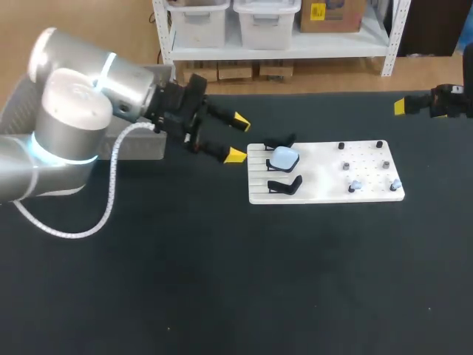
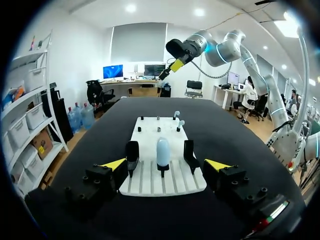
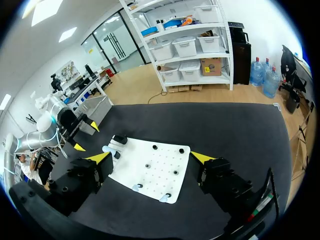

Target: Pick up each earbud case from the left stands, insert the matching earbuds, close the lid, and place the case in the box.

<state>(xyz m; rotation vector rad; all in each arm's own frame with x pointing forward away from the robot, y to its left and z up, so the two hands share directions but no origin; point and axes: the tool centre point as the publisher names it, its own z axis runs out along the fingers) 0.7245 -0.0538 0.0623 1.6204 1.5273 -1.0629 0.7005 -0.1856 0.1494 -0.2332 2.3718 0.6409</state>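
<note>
Head view: left end effector hangs just short of the white board, its yellow-tipped fingers spread apart with nothing between them. The pale blue earbud case sits on the middle stand at the board's left end, with empty black stands on either side. The step in hand looks like the first pickup. I judge it best to centre on the case and close squarely across it without knocking the neighbouring stands. Two earbuds rest at the board's right end. The grey box lies behind the left arm, and the right end effector sits well apart at the far right.

Left wrist view: the case stands upright straight ahead, about midway between the open fingers, so alignment seems good. The flanking stands leave little room beside it.

Right wrist view: this end effector's fingers are apart and empty above the matte black table, with the board ahead.
</note>
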